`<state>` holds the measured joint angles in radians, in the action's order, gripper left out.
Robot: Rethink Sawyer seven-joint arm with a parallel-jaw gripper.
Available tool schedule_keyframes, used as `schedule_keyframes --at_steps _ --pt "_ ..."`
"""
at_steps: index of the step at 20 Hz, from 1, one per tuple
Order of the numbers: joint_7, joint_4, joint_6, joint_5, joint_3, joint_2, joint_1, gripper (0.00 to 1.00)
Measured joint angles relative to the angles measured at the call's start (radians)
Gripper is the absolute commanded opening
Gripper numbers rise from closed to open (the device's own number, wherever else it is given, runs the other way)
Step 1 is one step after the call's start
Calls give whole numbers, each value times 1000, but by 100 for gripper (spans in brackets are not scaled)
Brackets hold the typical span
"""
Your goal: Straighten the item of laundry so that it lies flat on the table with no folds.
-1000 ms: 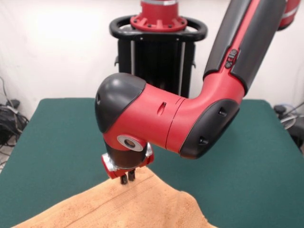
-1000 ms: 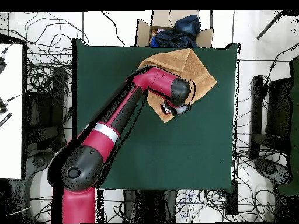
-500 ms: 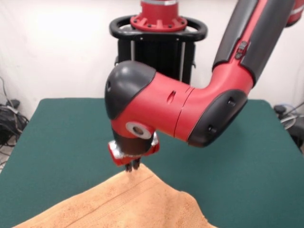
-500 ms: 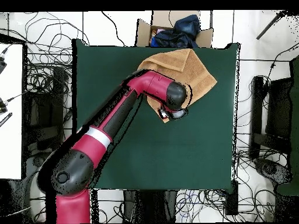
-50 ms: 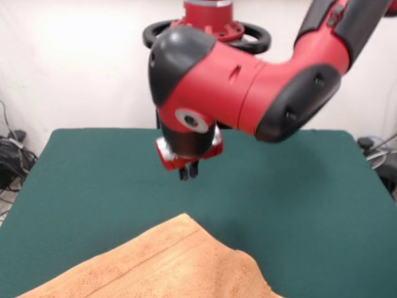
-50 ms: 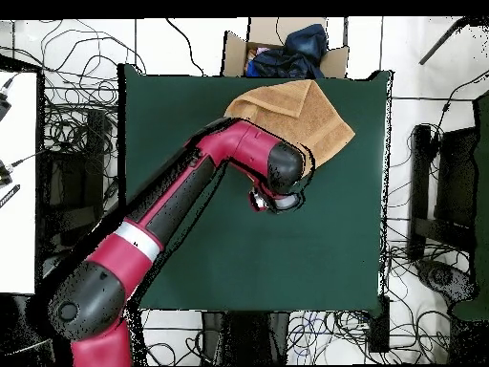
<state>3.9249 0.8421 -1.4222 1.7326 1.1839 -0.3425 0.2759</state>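
The peach-tan towel lies on the green table at the near edge, one corner pointing toward the table's middle and a raised fold on its right side. From overhead the towel lies askew by the table's top edge, its lower left part hidden under the arm. My gripper hangs in the air above bare felt, just beyond the towel's corner. Its fingers stand close together with nothing between them. In the overhead view the gripper shows just off the towel's lower corner.
A cardboard box with dark blue cloth in it stands just past the table's edge by the towel. Cables lie all around the table on the floor. My red arm crosses the table's left half.
My gripper has risen off the towel's corner and drawn back toward the table's middle. The towel stays on the table, its corner settled a little lower.
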Motion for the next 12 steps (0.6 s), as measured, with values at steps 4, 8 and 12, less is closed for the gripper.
schedule_keyframes --at_steps 4,8,12 --pt "0 7 -18 0 3 27 -10 0" --pt "0 -16 1 0 14 34 -36 0" --pt "0 -35 58 0 14 45 -59 0"
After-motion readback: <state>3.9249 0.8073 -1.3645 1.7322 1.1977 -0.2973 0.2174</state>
